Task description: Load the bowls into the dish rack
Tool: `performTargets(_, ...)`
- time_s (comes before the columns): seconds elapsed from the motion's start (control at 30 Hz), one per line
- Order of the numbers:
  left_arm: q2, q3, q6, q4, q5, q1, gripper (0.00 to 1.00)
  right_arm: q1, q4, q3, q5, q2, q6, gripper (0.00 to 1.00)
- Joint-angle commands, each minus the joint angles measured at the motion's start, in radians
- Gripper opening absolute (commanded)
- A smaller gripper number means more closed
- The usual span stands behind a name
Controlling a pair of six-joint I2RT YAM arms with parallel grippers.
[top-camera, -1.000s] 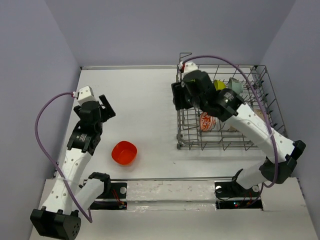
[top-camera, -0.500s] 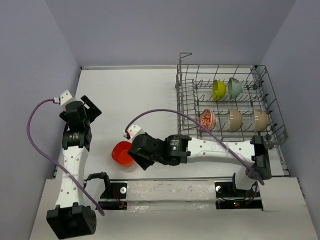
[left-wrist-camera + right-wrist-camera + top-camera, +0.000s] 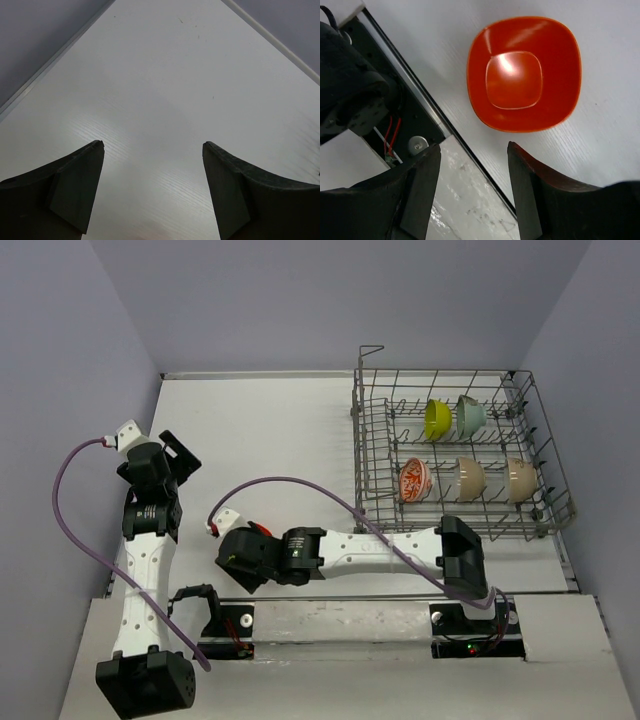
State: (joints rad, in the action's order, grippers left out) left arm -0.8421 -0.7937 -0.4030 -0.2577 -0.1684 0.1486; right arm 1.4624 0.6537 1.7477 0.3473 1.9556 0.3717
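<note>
**One loose, five racked**

Right tool (image 3: 472, 147), half-open and empty, hovers near one orange-red bowl (image 3: 524, 74) at seven o'clock. Left tool (image 3: 153, 143) gapes, empty. Dish rack (image 3: 430, 523), two o'clock: patterned bowl (image 3: 415, 480), cream bowl (image 3: 470, 478), another cream bowl (image 3: 520, 479), lime bowl (image 3: 437, 419), teal bowl (image 3: 471, 416).

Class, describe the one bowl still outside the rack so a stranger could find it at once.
Start at the white table, left of the rack, near the front edge. There, under the right end effector, sits the bowl. It alone is orange-red and rounded-square; the racked bowls are round.
</note>
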Motion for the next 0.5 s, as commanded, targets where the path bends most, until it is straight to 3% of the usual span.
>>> performTargets(0.0, 0.02, 0.002, -0.005, 0.046, 0.01, 0.009, 0.89, 0.019, -0.068, 0.094, 0.004, 0.058, -0.03, 0.62)
performTargets(0.47, 0.026, 0.005, -0.003, 0.046, 0.018, 0.019, 0.89, 0.019, -0.127, 0.139, 0.019, 0.192, -0.05, 0.61)
